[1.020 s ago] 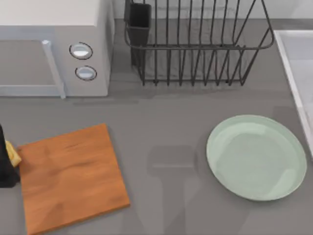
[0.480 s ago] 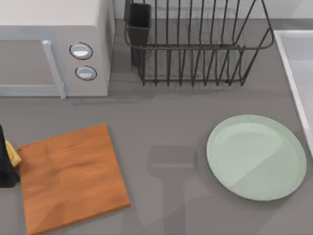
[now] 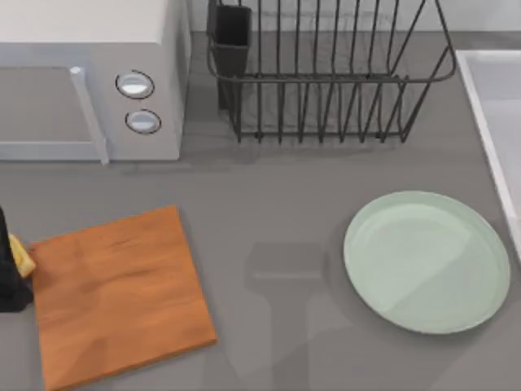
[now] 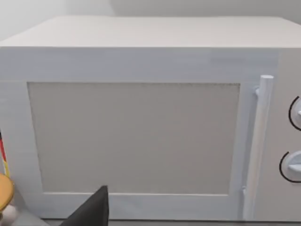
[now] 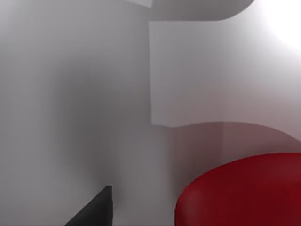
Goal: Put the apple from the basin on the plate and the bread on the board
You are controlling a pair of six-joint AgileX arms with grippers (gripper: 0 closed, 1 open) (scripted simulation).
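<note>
On the grey worktop (image 3: 277, 204), my flat orange-brown wooden board (image 3: 118, 297) lies at eight o'clock, bare. At its left edge my left jaws (image 3: 11, 273) are empty beside the golden-brown bread slice (image 3: 21, 259). The pale mint-green round plate (image 3: 426, 261) sits at four o'clock. Beyond stand a white microwave (image 3: 89, 77) and black wire rack (image 3: 326, 73); the pale basin's rim (image 3: 484, 122) runs at two o'clock. The glossy red apple (image 5: 242, 193) lies close before my right wrist against pale grey basin walls; whether those jaws are apart I cannot tell.
</note>
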